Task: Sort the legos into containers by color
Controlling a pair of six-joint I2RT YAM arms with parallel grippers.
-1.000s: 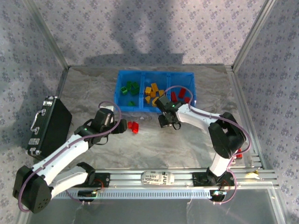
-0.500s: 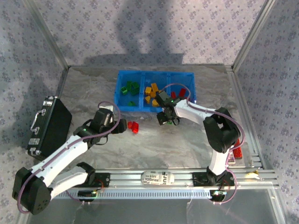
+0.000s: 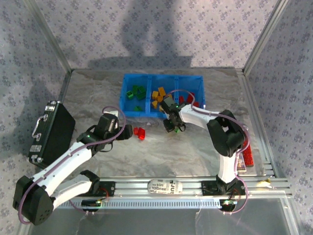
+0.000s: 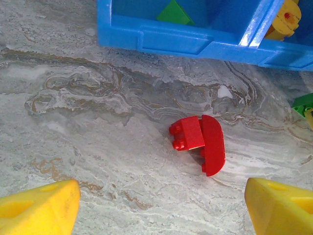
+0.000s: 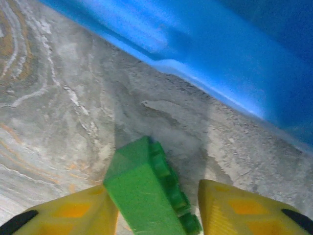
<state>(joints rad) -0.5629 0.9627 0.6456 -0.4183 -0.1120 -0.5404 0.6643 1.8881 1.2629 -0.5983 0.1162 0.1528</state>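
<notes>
- Blue tray (image 3: 164, 75): green legos (image 3: 137, 91) in left compartment, yellow-orange legos (image 3: 155, 94) in middle, red legos (image 3: 182, 100) in right
- Right gripper (image 5: 156, 215) closing on green brick (image 5: 146, 196), just before tray's near wall
- Left gripper (image 4: 159, 205) spread wide, empty, red brick (image 4: 200, 142) on table (image 4: 73, 122) ahead
- Since a second ago right gripper shifted left, nearer the tray; left gripper unmoved

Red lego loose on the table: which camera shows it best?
Left wrist view: the red lego sits mid-frame, studs plain, ahead of the open left gripper. Top external view gives a small red speck near that gripper.
</notes>
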